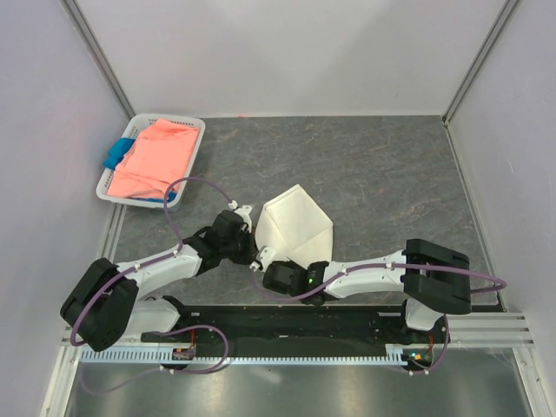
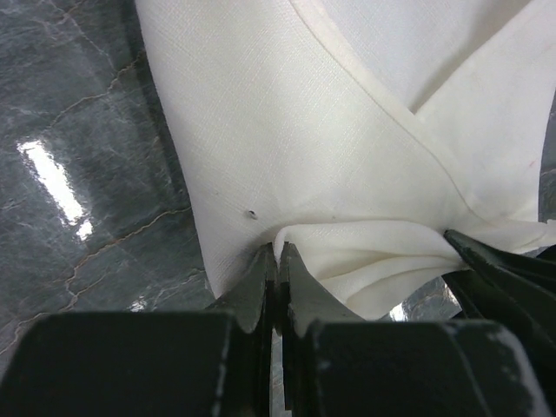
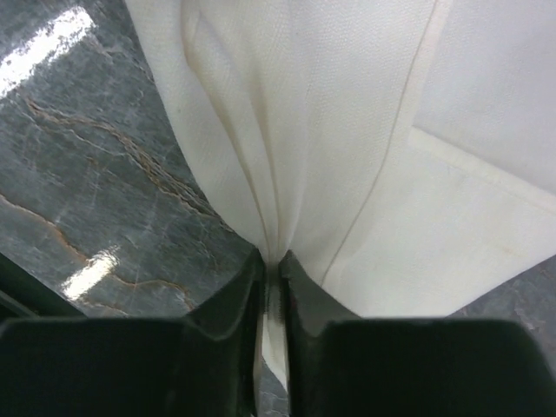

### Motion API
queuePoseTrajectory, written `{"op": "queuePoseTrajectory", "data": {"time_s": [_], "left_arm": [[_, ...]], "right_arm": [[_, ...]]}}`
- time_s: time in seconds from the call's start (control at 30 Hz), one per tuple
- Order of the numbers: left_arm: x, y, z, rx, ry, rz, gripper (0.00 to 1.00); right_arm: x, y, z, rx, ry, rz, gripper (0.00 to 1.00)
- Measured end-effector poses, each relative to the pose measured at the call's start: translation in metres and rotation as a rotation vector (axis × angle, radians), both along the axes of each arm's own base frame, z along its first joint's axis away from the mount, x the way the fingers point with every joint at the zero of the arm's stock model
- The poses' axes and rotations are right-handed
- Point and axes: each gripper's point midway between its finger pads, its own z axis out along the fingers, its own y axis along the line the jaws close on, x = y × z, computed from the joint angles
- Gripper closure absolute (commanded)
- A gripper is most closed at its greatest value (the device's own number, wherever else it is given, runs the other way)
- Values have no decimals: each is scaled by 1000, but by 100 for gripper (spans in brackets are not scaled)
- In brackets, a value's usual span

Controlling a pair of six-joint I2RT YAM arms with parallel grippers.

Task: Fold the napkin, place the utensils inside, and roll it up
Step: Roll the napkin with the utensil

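1 napkin lies partly folded on the grey table, near its middle. 2 grippers meet at its near edge. The left gripper is pressed together on a fold of it, and the right gripper pinches the cloth just beside. At far left, 1 basket holds 1 salmon-pink cloth and 1 blue cloth.

A dark grey, marble-veined table is recorded, glossy where light is reflected. An off-white napkin, folded over itself, is laid near its middle. A white basket is set at the far left corner, well apart.
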Motion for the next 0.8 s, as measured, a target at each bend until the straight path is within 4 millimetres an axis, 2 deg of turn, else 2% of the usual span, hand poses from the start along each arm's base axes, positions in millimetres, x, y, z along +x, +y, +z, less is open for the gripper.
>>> {"op": "queuePoseTrajectory", "data": {"time_s": [0.07, 0.1, 0.13, 0.27, 0.43, 0.5, 0.6, 0.8], "left_arm": [[-1, -2, 1, -7, 5, -8, 87], [-1, -2, 1, -8, 5, -9, 83], [-1, -2, 1, -9, 5, -9, 74], [0, -2, 5, -17, -2, 2, 53], [10, 3, 28, -39, -89, 49, 32], [14, 11, 38, -39, -141, 90, 26], [14, 21, 43, -44, -182, 132, 23], [2, 34, 31, -35, -177, 155, 15]], "right_arm": [[-2, 0, -2, -6, 9, 9, 100], [-2, 0, -2, -9, 11, 14, 100], [-3, 1, -2, -10, 19, 20, 100], [-10, 2, -1, -22, 74, 44, 100], [-17, 5, 4, -10, 216, 51, 100], [-17, 6, 9, 4, 275, 45, 100], [-17, 10, 17, 41, 373, 39, 100], [-12, 13, 24, 122, 543, 35, 100]]}}
